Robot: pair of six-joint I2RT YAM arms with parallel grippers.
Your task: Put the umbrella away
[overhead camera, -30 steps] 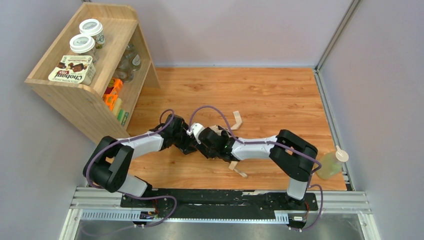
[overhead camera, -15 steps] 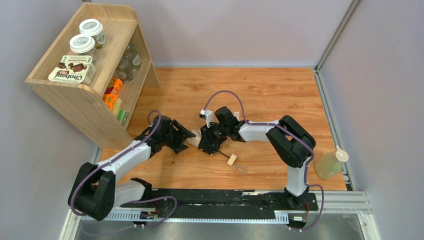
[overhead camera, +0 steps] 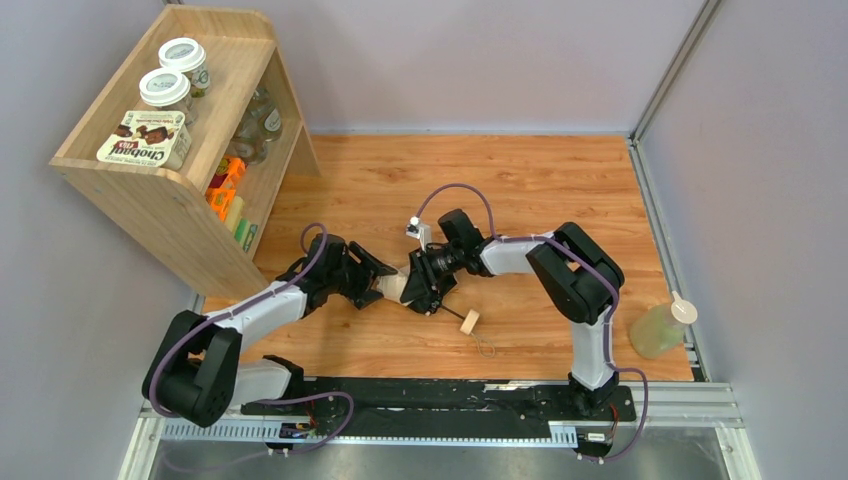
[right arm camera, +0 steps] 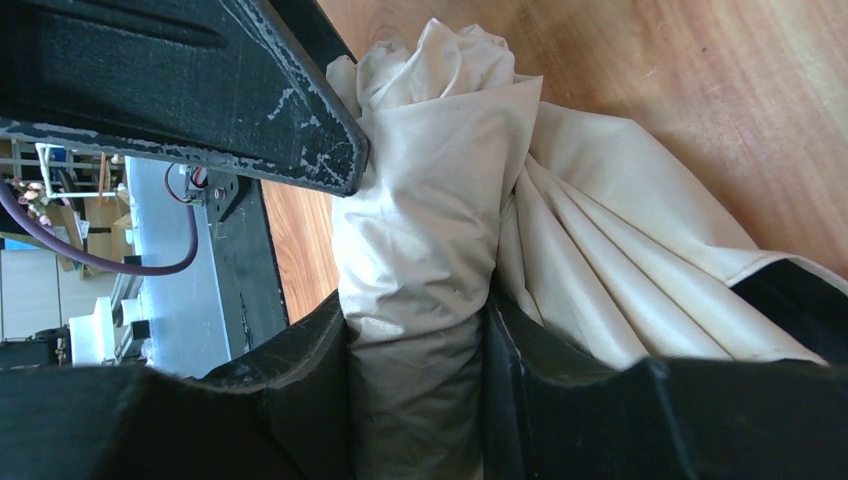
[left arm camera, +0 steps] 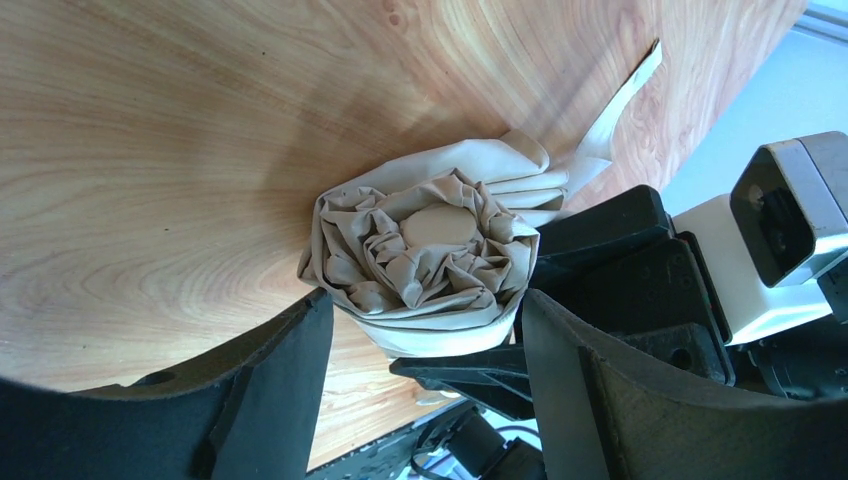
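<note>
Lying on the wooden table (overhead camera: pixel 560 180) between the two arms, the umbrella (left arm camera: pixel 430 245) is folded, with its cream handle (overhead camera: pixel 467 321) toward the near edge. The right gripper (right arm camera: pixel 415 330) is clamped on the bunched canopy. The left gripper (left arm camera: pixel 425 300) stands spread, one finger on each side of the canopy's tip end. Contact there appears slight, though the view is too close to confirm it.

umbrella (overhead camera: pixel 392 290) mostly hidden, top cam
</note>
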